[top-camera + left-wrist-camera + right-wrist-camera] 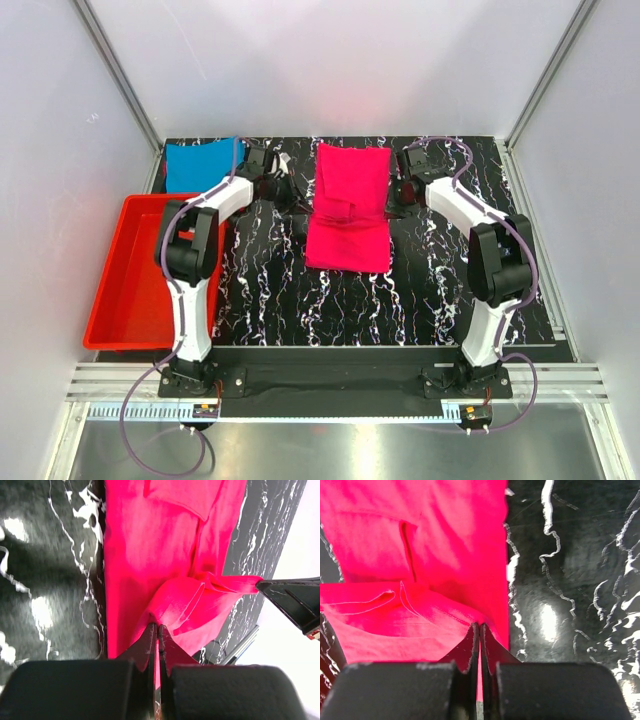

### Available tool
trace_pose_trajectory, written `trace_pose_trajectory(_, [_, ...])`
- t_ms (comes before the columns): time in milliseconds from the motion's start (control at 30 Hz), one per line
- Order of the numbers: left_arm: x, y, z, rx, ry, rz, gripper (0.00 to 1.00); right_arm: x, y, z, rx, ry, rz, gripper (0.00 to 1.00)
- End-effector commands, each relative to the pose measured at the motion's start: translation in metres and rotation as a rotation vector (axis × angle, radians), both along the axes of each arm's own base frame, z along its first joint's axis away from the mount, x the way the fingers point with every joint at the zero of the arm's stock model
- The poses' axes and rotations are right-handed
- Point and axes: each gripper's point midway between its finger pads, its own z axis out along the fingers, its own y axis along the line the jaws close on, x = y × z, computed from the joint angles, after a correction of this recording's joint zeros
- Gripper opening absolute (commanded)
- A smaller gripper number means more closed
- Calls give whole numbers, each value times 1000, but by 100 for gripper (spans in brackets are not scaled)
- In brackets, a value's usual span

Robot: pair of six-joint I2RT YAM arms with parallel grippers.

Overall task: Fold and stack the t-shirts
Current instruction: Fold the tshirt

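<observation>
The pink t-shirt (348, 210) is plain magenta, the blue t-shirt (200, 165) plain turquoise, the tray (112, 295) red, the bench (280, 300) black with white veins.

magenta-pink t-shirt (348, 215), a long narrow strip at centre, sleeve across it; turquoise t-shirt (203, 165) far left

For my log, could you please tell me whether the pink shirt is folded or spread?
Partly folded: the pink shirt lies as a narrow strip with a sleeve turned in on top.
</observation>
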Motion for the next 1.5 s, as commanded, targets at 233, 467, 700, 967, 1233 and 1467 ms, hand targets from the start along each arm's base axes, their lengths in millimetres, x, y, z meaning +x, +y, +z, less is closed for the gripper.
trace_pose_trajectory(233, [33, -11, 10, -76, -49, -12, 0, 32, -9, 6, 42, -54, 1, 0])
trace_pose_trajectory(467, [46, -2, -3, -55, -36, 17, 0, 44, -7, -5, 68, -44, 4, 0])
trace_pose_trajectory(700, [58, 0, 0, -56, -65, 34, 0, 57, -10, -3, 83, -66, -3, 0])
trace_pose_trajectory(967, [62, -1, -9, -57, -58, 27, 3, 69, -12, -6, 92, -62, 1, 0])
trace_pose_trajectory(1233, [74, 6, -19, -31, -36, 63, 22, 80, -12, -10, 104, -50, -18, 24])
trace_pose_trajectory(1467, [95, 25, 19, -45, -138, 81, 38, 82, -24, 5, 107, -60, -80, 31])
